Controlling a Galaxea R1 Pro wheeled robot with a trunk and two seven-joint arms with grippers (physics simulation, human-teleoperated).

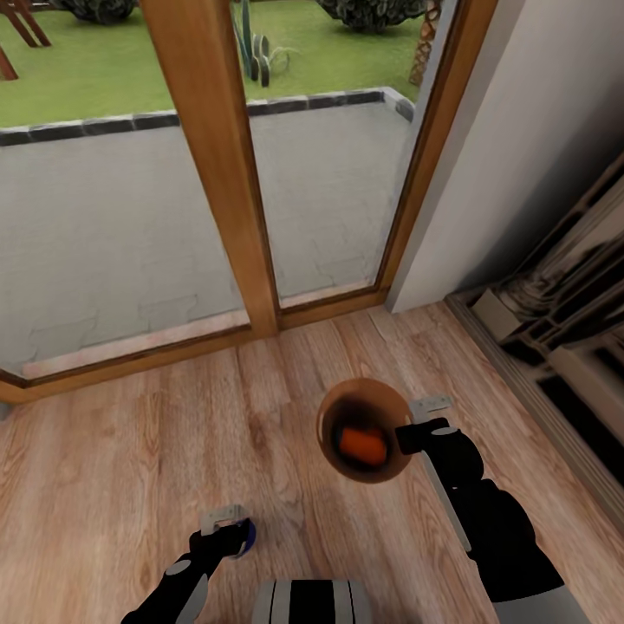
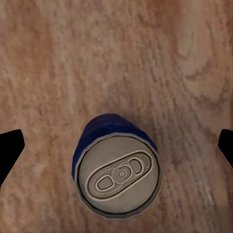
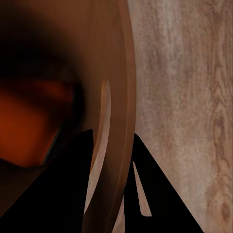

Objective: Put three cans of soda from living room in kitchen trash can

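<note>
Orange shows inside the tash can [image 1: 364, 431], so you already have one orange can of soda [image 1: 361, 445] lying in it, and your right gripper [image 1: 414, 438] is closed on the rim at the bin's 3 o'clock side, one finger inside the wall and one outside, holding it above the wood floor [image 1: 130, 451]. Your left gripper [image 1: 227, 536] hangs low, at 7 o'clock from the bin, with the blue can of soda [image 2: 115, 167] upright on the floor below its wide-open fingers, which do not grip it. I judge you are picking up the blue can beside the glass door [image 1: 217, 173], so next you must lower the left gripper around the can and close it, keeping the right arm steady and the bin level.
</note>
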